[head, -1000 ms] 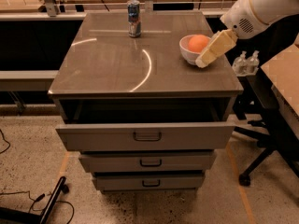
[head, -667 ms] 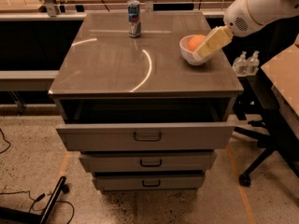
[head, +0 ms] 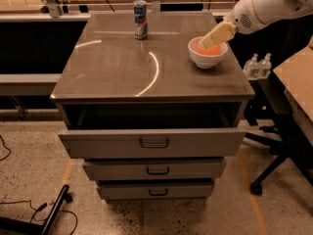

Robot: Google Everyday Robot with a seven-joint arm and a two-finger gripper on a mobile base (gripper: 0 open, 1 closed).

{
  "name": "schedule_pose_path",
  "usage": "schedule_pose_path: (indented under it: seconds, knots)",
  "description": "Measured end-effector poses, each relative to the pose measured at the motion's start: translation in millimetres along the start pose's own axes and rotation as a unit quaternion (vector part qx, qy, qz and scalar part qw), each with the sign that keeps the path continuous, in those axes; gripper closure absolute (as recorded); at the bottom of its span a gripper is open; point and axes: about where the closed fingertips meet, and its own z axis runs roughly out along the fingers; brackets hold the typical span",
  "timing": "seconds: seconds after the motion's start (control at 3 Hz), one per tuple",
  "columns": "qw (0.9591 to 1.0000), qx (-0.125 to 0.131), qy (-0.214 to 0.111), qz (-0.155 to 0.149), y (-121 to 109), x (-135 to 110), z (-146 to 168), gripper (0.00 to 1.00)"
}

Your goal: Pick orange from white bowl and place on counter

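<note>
The orange [head: 212, 51] lies in the white bowl [head: 207, 60], which stands at the right rear of the grey-brown counter [head: 117, 67]. My gripper [head: 210, 40] reaches in from the upper right on the white arm [head: 266, 6]. It hangs right over the bowl and covers the top of the orange, at or just above it.
A blue-and-silver can [head: 141, 19] stands at the counter's back middle. The top drawer [head: 151, 141] is pulled out a little. Two clear bottles [head: 257, 65], a chair base [head: 279, 155] and a wooden bench [head: 298, 82] are at the right. A cable and a black bar [head: 54, 212] lie on the floor at left.
The gripper has moved from the bowl's front right side back, and is now over the orange. The bowl, orange and can have not moved.
</note>
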Motion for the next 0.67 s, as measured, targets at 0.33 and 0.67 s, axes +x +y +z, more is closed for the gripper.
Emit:
schedule_pose_path:
  seconds: [0.33, 0.67]
  knots:
    - [0.9998, -0.005, -0.005, 0.018, -7, -2, 19, 0.24]
    - [0.9992, 0.0, -0.003, 0.04, -13, 4, 32, 0.24]
